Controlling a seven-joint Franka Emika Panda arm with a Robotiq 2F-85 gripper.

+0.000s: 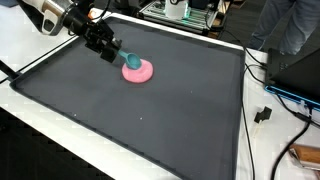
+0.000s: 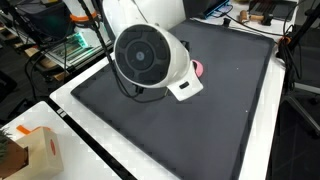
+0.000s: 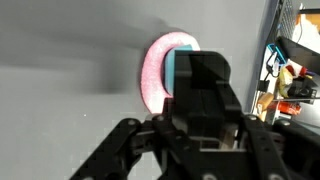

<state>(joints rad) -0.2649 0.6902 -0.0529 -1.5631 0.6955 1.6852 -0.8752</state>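
Fingers of mine, in an exterior view, clamp a small teal plastic piece over the round pink dish on the dark grey mat of the desk. In an exterior view my white arm joint hides all but the dish's edge. Wrist view: the teal piece lies against the dish, beside my black fingers.

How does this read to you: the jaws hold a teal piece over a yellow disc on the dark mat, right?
Not quite. The disc is pink, not yellow, as an exterior view and the wrist view both show. The rest stands: the jaws of the gripper hold the teal piece over that disc on the dark mat.
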